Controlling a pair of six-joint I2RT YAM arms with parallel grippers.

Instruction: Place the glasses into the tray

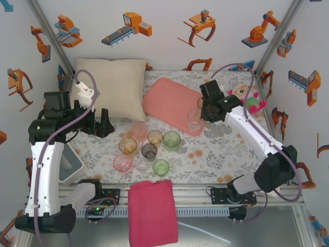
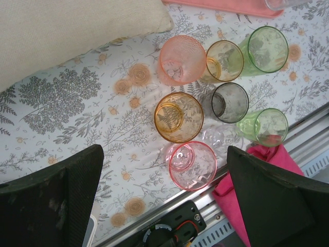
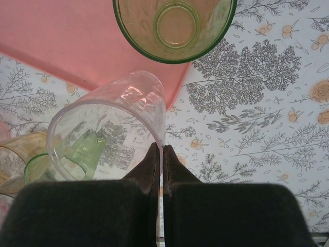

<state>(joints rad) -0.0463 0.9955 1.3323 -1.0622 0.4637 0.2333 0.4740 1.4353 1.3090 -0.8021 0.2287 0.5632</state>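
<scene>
Barely begun: one green-rimmed glass [image 3: 175,23] stands on the tray [image 3: 77,46], just beyond the right hand [image 3: 161,152]. That hand is pinched tight on the wall of a clear glass [image 3: 110,128] at the tray's corner (resting or lifted, I cannot tell). Eight glasses [image 2: 179,117] wait on the worktop [image 2: 77,113] beneath the left hand [image 1: 98,123], which is spread wide and empty: two pink, two green, one amber, one orange, one smoky, one clear. Ten glasses in all, one tray.

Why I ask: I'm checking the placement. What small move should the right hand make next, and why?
Probably shift the right hand further over the tray: it pinches the clear glass by its wall, tilted, at the tray's corner edge.
</scene>
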